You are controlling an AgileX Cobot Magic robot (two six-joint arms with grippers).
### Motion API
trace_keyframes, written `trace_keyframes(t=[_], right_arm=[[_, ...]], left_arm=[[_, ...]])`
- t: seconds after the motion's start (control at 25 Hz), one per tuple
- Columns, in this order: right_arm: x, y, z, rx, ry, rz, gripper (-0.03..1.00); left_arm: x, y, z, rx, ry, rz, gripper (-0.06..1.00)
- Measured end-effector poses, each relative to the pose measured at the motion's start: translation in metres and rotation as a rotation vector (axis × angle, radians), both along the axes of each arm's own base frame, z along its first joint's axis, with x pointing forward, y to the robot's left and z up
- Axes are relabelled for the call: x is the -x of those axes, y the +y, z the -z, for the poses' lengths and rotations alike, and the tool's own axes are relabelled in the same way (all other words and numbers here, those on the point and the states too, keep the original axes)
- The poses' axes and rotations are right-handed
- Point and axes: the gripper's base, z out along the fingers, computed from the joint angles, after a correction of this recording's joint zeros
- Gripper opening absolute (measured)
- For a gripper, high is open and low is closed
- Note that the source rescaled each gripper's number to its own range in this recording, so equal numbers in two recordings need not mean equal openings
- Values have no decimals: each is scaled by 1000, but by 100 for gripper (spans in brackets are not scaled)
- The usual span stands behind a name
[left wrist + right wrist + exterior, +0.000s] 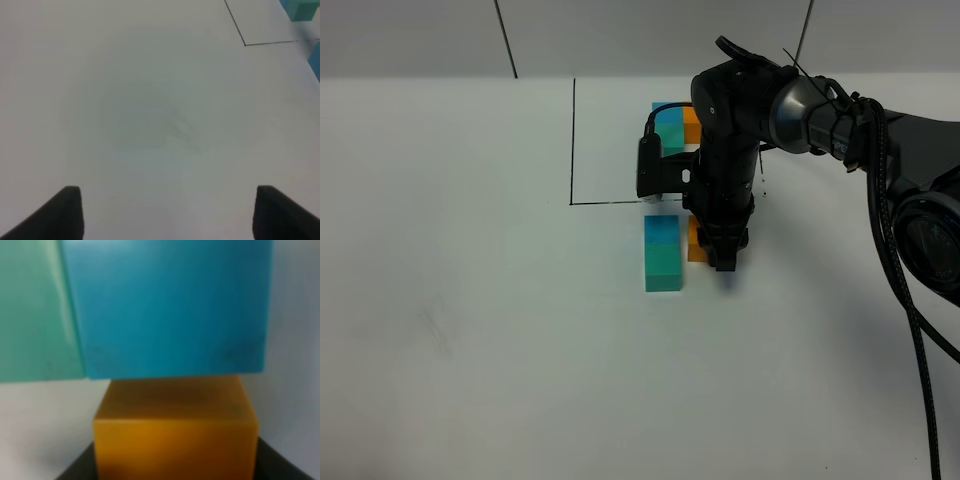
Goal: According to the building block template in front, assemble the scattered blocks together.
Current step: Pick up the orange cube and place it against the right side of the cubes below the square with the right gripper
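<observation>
The left fingers [70, 212] stand apart and released above the white bench [150, 115], nothing between them; far ahead of them lies a corner of the thin black line [244, 44]. In the high view the teal-green cube [664, 272] sits nearest, with the blue cube [661, 231] touching its far face in a straight row. Just to the right of the blue cube is the orange cube [693, 246], half covered by the right fingers [724, 252], which point down from the black right arm [790, 105]. The right wrist view shows a dark finger on each side of this cube, clenched on it, and the blue cube close behind; whether the two touch I cannot tell. Beyond, inside the drawn line, stands the template [672, 133] of blue, teal-green and orange cubes, partly hidden by the arm.
</observation>
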Motion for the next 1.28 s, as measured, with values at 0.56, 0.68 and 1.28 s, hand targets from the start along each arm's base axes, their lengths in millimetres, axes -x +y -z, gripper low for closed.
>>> trace_keyframes(t=[0.56, 0.68, 1.28], right_arm=[[0, 3, 0, -12, -4, 2, 2], [1, 4, 0, -13, -8, -3, 2], [1, 6, 0, -21, -10, -2, 2]], left_arm=[[0, 0, 0, 0, 0, 0, 49], [0, 0, 0, 0, 0, 0, 49], [0, 0, 0, 0, 0, 0, 49]])
